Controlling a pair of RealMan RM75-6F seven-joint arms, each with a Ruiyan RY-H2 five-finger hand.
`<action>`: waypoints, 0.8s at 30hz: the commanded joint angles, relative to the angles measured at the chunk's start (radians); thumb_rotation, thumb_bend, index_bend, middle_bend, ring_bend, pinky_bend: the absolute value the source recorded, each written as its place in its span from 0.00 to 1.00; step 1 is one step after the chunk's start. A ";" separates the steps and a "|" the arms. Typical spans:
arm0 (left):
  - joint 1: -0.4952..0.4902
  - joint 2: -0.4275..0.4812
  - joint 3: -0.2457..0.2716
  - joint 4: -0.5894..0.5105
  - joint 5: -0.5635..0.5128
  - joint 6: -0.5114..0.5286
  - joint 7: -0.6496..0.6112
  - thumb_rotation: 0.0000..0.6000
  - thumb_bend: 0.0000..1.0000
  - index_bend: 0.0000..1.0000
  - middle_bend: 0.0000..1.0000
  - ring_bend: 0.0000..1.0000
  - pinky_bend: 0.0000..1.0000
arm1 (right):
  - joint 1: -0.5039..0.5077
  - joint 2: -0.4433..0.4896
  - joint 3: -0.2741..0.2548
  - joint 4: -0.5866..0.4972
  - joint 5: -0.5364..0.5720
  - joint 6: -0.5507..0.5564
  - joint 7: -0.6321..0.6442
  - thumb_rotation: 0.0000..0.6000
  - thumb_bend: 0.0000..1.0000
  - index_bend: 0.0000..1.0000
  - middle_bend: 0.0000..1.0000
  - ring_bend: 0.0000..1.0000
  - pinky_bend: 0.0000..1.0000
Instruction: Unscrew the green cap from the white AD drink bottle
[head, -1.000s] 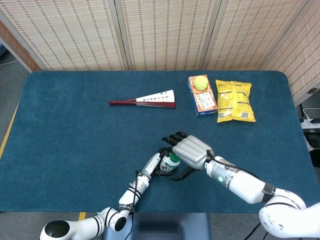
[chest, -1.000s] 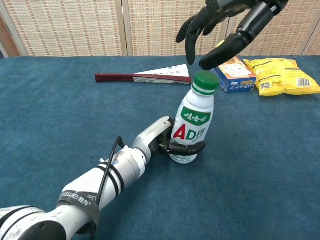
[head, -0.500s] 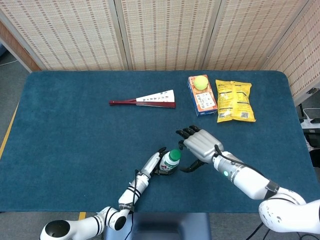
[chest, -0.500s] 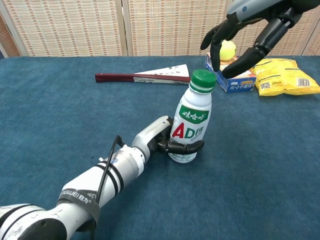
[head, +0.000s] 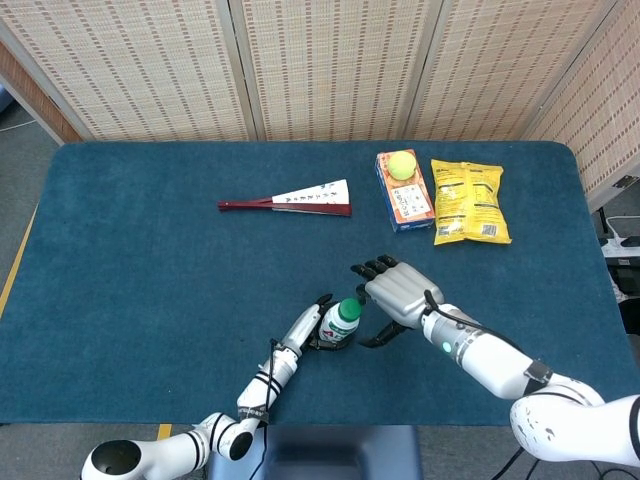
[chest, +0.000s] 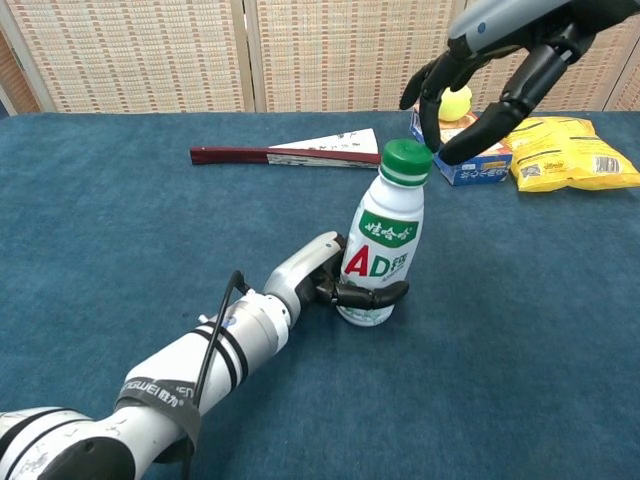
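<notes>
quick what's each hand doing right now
Left hand: holding the bottle near its base.
Right hand: open, fingers spread beside the green cap, holding nothing.

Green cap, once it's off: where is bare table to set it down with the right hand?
Bare cloth lies right of the bottle, toward the table edge and short of the snack bag. It is crowded left of the bottle, where the left hand grips its base.

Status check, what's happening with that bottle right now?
Left robot hand grips the AD drink bottle at its base. Right robot hand open beside the green cap. Cap still on.
</notes>
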 joint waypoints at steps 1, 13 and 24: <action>0.000 -0.003 0.001 0.002 0.001 0.001 0.002 1.00 0.92 0.77 0.87 0.47 0.48 | 0.007 -0.006 -0.004 0.002 0.006 0.007 -0.009 0.44 0.14 0.33 0.00 0.00 0.00; -0.003 -0.012 0.002 0.018 0.003 -0.004 0.004 1.00 0.92 0.77 0.87 0.47 0.48 | 0.037 -0.034 -0.009 -0.007 0.045 0.050 -0.042 0.44 0.14 0.31 0.00 0.00 0.00; -0.005 -0.013 0.000 0.023 0.003 -0.007 0.004 1.00 0.92 0.77 0.87 0.47 0.48 | 0.041 -0.039 0.008 -0.038 0.024 0.055 -0.041 0.44 0.14 0.31 0.00 0.00 0.00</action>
